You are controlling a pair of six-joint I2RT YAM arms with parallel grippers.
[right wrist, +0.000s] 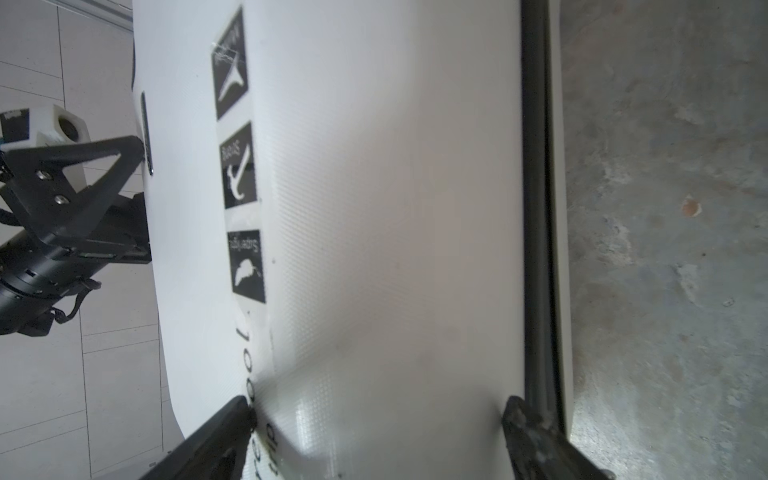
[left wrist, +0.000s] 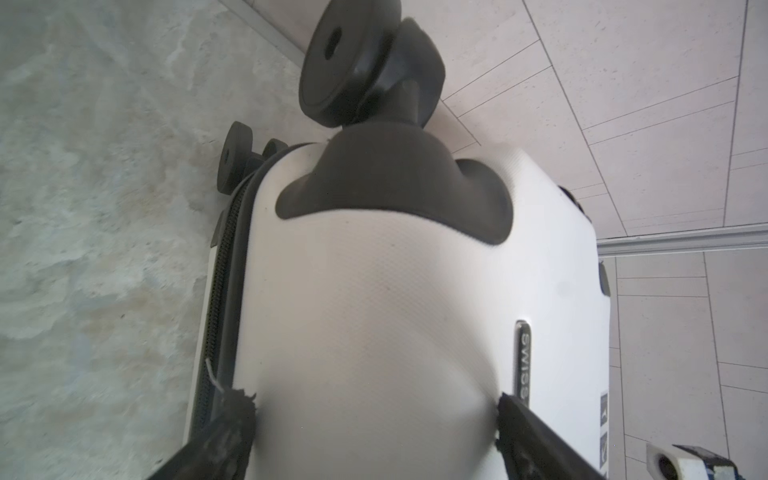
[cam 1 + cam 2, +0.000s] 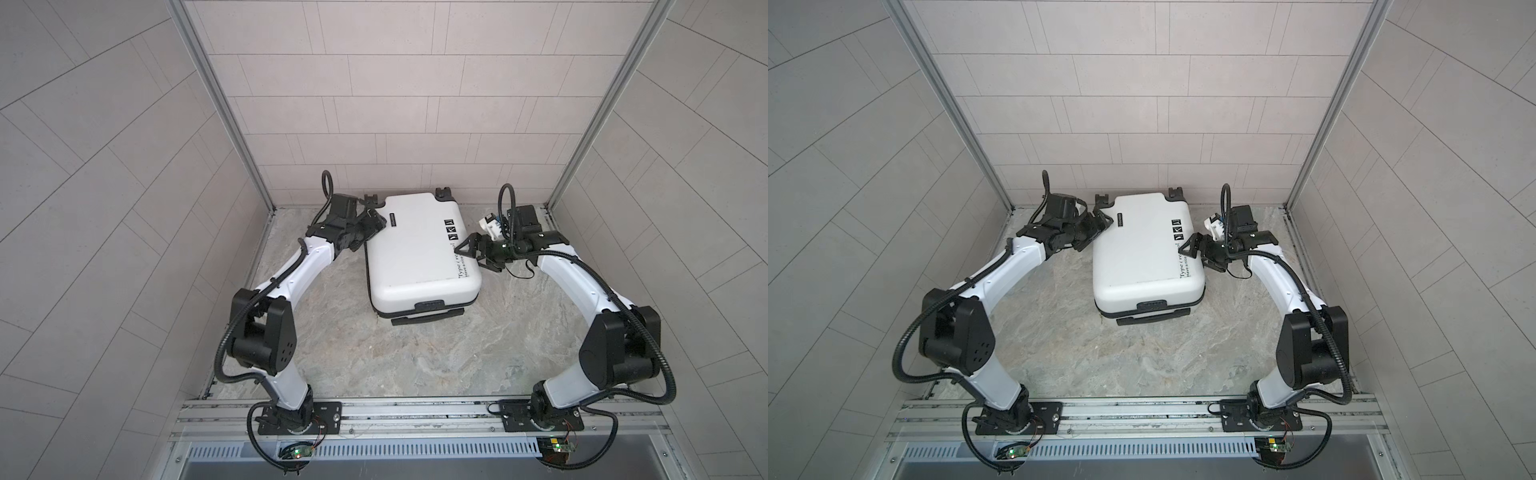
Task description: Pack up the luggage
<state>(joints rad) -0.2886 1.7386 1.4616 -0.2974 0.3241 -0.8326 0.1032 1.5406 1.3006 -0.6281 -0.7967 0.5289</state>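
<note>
Small white hard-shell luggage (image 3: 419, 249), closed, flat on the marble tabletop (image 3: 374, 365) near the tiled back wall (image 3: 415, 104), printed face up. Far wheels (image 3: 442, 193) partly cut off behind the shell. Printed text half hidden by the right gripper (image 3: 476, 255), jaws spread wide, straddling the right edge, tips touching the shell. Left gripper (image 3: 371, 222) likewise spread wide over the far left corner. Small white wrist camera mounted on the right gripper, largely in view beside the cable.
</note>
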